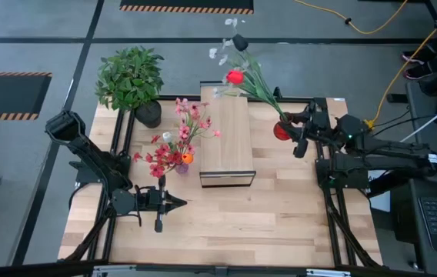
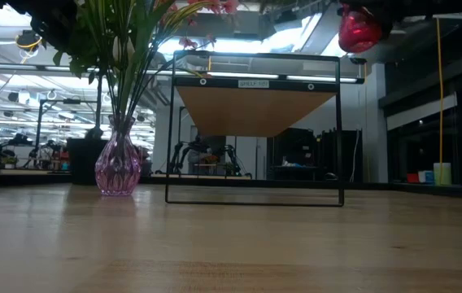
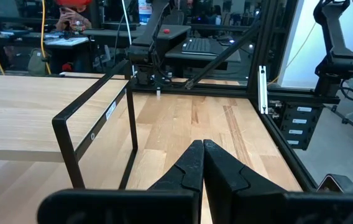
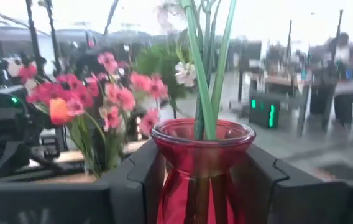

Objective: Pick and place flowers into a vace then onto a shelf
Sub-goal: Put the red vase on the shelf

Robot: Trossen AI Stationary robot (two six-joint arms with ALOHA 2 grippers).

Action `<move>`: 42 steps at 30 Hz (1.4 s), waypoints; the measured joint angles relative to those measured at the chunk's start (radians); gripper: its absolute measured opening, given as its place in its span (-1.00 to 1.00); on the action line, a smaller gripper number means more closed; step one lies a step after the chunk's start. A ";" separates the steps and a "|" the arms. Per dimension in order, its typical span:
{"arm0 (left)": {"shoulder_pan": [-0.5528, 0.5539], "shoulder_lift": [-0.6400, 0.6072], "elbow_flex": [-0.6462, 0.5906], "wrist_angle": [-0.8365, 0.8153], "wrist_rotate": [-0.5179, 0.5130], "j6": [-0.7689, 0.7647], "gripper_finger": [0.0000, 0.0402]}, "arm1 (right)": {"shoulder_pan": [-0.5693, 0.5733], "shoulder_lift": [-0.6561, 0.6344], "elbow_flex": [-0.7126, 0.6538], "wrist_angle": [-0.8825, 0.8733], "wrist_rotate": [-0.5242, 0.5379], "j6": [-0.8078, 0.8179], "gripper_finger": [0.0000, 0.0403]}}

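Note:
My right gripper (image 1: pixel 283 129) is shut on a red glass vase (image 4: pixel 202 155), held in the air just right of the shelf (image 1: pixel 226 138). The vase holds several flowers (image 1: pixel 236 76) with long green stalks that lean toward the table's far left. In the low view the red vase (image 2: pixel 359 28) hangs above shelf height. A pink vase (image 1: pixel 181 166) with pink and red flowers (image 1: pixel 178 142) stands on the table left of the shelf. My left gripper (image 1: pixel 180 202) is shut and empty near the table's front left. My right gripper pinches the red vase by its neck (image 4: pixel 170 171), just below the rim, between its two fingers (image 4: pixel 133 180). The fingers come level from the table's right side. The vase is upright and lifted clear of the table, with the stalks rising out of its mouth.
A bushy potted plant (image 1: pixel 130 77) stands at the table's far left corner. The shelf's dark metal frame (image 2: pixel 255 130) stands mid-table. Bare wood (image 1: pixel 265 215) lies in front of the shelf. People sit in the room beyond the table (image 3: pixel 71 12).

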 joint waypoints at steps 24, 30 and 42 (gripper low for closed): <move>0.000 0.000 0.000 0.000 0.000 0.000 -0.97 | 0.027 0.044 -0.332 0.686 -0.108 -0.037 -0.28; 0.000 0.000 0.000 0.000 0.000 0.000 -0.97 | 0.026 0.078 -0.331 0.689 -0.103 -0.021 -0.28; 0.000 0.000 0.000 0.000 0.000 0.000 -0.97 | 0.008 0.160 -0.329 0.737 -0.070 -0.009 -0.28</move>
